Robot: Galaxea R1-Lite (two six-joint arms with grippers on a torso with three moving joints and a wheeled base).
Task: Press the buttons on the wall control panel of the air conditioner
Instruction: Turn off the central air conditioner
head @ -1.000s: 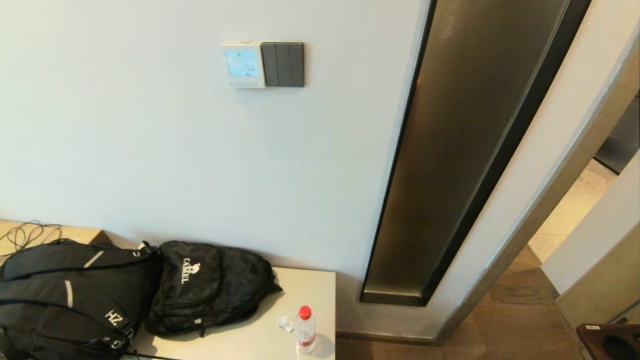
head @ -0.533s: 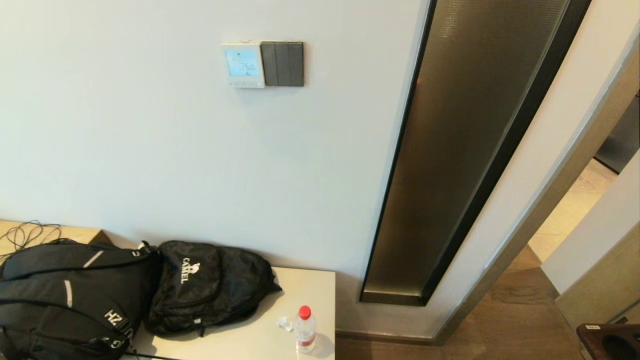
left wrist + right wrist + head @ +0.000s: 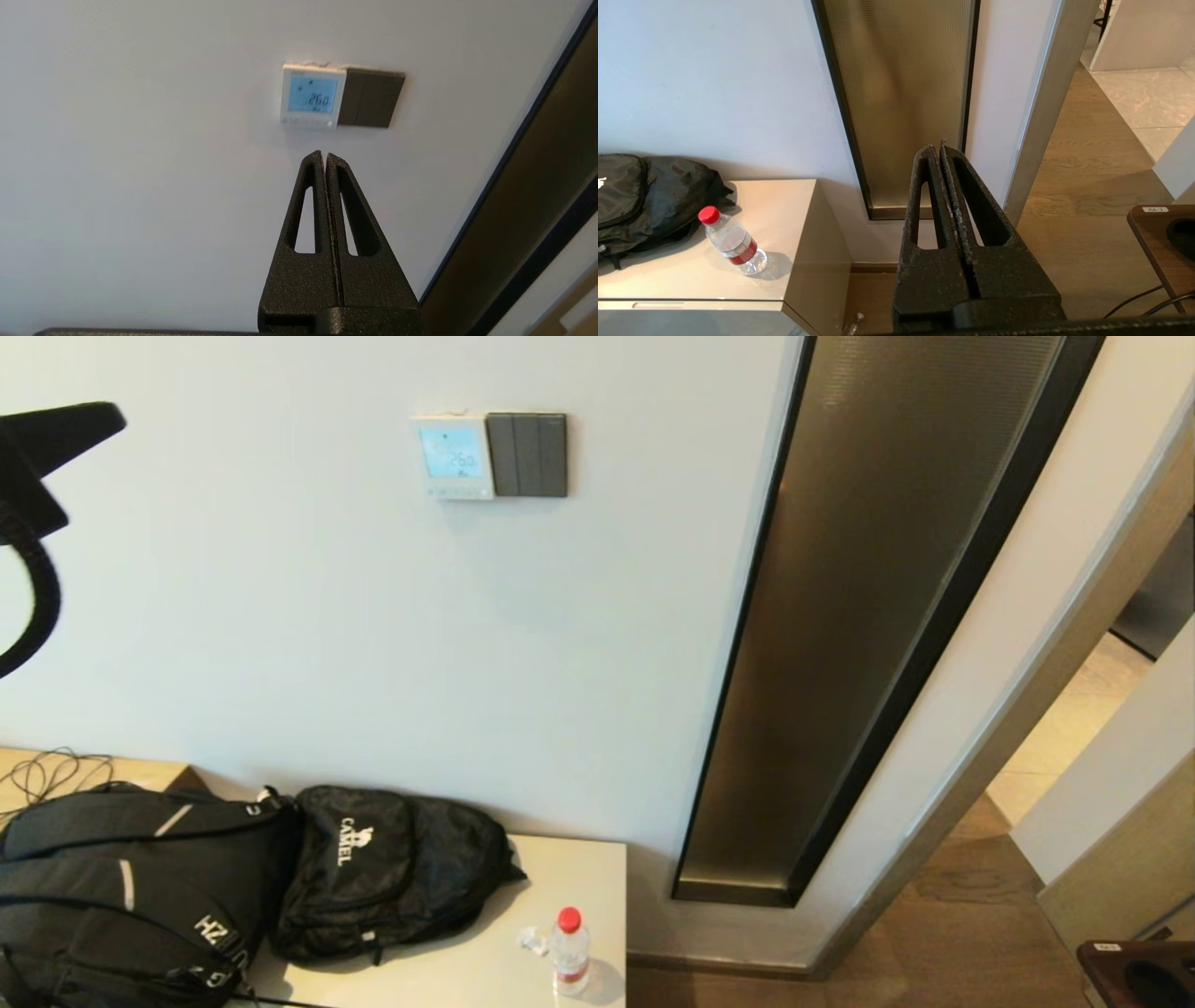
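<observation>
The white air conditioner control panel [image 3: 455, 456] hangs high on the wall. Its blue screen reads 26.0 and a row of small buttons runs along its lower edge. It also shows in the left wrist view [image 3: 312, 96]. A dark grey switch plate [image 3: 528, 455] adjoins it on the right. My left gripper [image 3: 325, 156] is shut and empty, raised, pointing at the wall just below the panel and still apart from it. In the head view only part of the left arm [image 3: 37, 448] shows at the far left edge. My right gripper [image 3: 938, 149] is shut and empty, held roughly level, pointing toward the tall wall panel.
A beige cabinet [image 3: 560, 868] below holds two black backpacks [image 3: 392, 868] and a red-capped water bottle [image 3: 569, 950]. A tall bronze wall panel [image 3: 868, 616] stands to the right, then a doorway. A brown stool [image 3: 1134, 971] sits at the bottom right.
The left arm has risen into the head view at the far left edge. Nothing else has moved.
</observation>
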